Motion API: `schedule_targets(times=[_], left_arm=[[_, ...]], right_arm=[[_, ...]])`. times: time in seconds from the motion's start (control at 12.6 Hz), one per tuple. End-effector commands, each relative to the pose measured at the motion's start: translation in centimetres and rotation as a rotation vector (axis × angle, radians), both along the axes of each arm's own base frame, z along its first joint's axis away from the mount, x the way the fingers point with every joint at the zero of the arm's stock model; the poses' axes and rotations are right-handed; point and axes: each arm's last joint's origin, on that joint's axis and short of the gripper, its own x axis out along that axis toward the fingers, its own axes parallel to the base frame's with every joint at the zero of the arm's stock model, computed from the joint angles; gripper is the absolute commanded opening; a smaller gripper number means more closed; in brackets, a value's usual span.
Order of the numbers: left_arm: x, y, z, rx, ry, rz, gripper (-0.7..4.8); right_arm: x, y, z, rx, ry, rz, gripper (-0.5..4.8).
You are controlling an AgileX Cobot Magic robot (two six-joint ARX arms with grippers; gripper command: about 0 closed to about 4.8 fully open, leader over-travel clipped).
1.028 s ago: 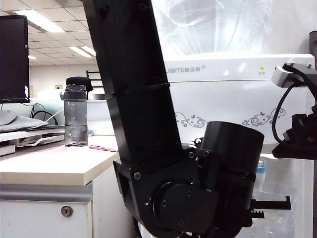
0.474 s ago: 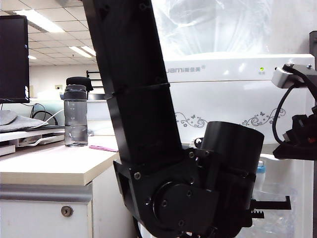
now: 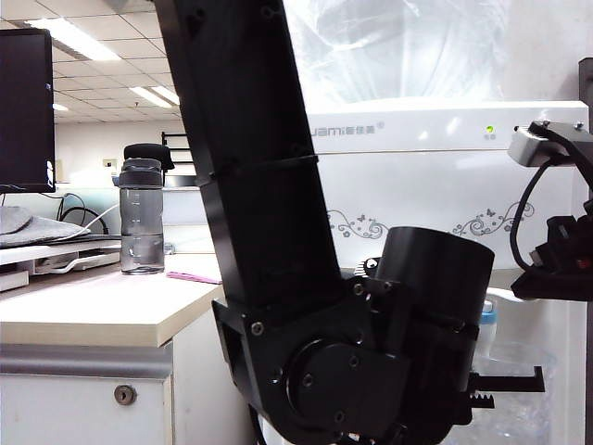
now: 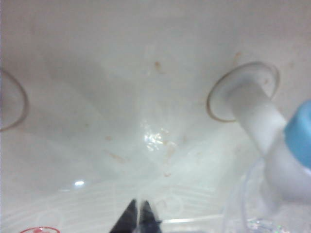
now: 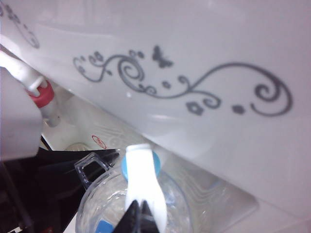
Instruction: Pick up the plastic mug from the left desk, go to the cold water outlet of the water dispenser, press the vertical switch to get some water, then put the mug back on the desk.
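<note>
Left gripper (image 4: 139, 219): clenched, dark fingertips pressed together low inside the recess of the tall white boxy water dispenser with grey floral swirls (image 3: 435, 185); seemingly nipped on the thin side handle (image 5: 91, 169) of the short clear plastic mug with crinkled walls (image 5: 97, 208), though the blurred wrist view leaves the contact itself unclear.

From the left of the exterior view: black monitor (image 3: 25, 111) at the edge, then a tall smoky-grey bottle with black cap (image 3: 142, 218) upright on the cream-topped worktop with a keyhole lock (image 3: 93, 311). Next, thick black left arm (image 3: 259, 185) filling the middle, hiding much of the cabinet.

Further right: mug off the worktop, directly under the small white tap with light-blue collar (image 5: 124, 167). Like tap with pink-red collar (image 5: 43, 94) well apart from it.

Right gripper (image 5: 138, 216): also closed, tips together and set against the slim white curved lever (image 5: 142, 182) of the blue-collared tap, just above the mug's mouth.
</note>
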Motion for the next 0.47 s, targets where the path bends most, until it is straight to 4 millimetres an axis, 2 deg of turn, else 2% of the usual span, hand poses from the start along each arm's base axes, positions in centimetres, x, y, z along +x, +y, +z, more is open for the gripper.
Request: schedule_targets(times=[0.08, 0.47], left_arm=[[0.1, -0.31, 0.82, -0.055, -0.026, 0.003, -0.05], [0.1, -0.31, 0.82, -0.055, -0.026, 0.003, -0.05]], right_arm=[[-0.41, -0.14, -0.85, -0.028, 0.077, -0.012, -0.01], [-0.44, -0.17, -0.93, -0.034, 0.085, -0.019, -0.01]])
